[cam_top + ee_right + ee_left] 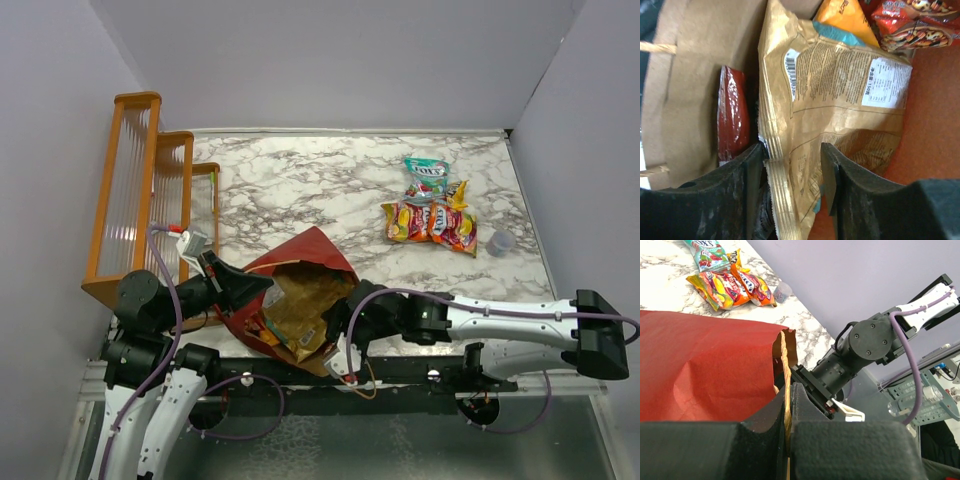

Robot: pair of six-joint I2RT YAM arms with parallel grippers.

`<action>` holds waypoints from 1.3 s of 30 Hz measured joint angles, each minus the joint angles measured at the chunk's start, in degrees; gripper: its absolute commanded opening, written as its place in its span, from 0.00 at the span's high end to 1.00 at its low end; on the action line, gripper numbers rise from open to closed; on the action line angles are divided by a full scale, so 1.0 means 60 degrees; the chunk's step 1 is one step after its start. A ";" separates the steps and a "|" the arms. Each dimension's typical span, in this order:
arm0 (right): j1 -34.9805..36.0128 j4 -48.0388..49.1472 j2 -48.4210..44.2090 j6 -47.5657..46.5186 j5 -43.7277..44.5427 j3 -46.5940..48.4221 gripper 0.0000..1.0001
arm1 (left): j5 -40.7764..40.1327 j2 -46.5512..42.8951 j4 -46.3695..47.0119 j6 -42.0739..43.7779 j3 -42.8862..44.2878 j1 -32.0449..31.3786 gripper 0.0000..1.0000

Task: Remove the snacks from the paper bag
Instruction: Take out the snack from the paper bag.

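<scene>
The paper bag lies on its side near the arms, mouth toward them, dark red outside. My left gripper is shut on its twisted tan handle at the bag's rim. My right gripper is inside the mouth, open, its jaws either side of the crimped end of a tan-gold chip bag. A dark red packet lies to the left of it; an orange packet and red packets lie deeper in. A teal-white pouch and red-yellow candy packs lie on the marble.
An orange wooden rack stands at the left edge. A small clear cup sits right of the candy packs. Grey walls close in the back and sides. The right arm reaches across the bag's mouth.
</scene>
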 measured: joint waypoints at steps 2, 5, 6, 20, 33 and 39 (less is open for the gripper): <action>0.0033 0.0007 0.0164 -0.0237 0.0433 0.0000 0.51 | -0.0029 0.0004 -0.0069 0.0022 0.0051 0.0000 1.00; 0.0058 0.0007 0.0408 -0.0452 0.0805 0.0004 0.53 | -0.0058 0.0007 -0.0113 0.0036 0.0058 0.0000 1.00; 0.0066 0.0011 0.0514 -0.0495 0.0903 0.0004 0.53 | -0.0069 0.0007 -0.0124 0.0036 0.0055 0.0000 1.00; 0.0328 0.1851 0.1315 -0.0918 0.2014 -0.0127 0.99 | -0.0178 0.0007 -0.0146 -0.0004 0.0058 0.0000 1.00; 0.0328 0.2863 -0.1912 0.1268 0.1668 0.0066 0.99 | -0.0790 0.0007 -0.0616 0.0036 0.0058 0.0000 1.00; 0.0328 0.2772 -0.2805 0.2350 0.0991 0.0590 0.99 | -0.1388 0.0011 -0.1107 0.0197 0.0124 0.0000 1.00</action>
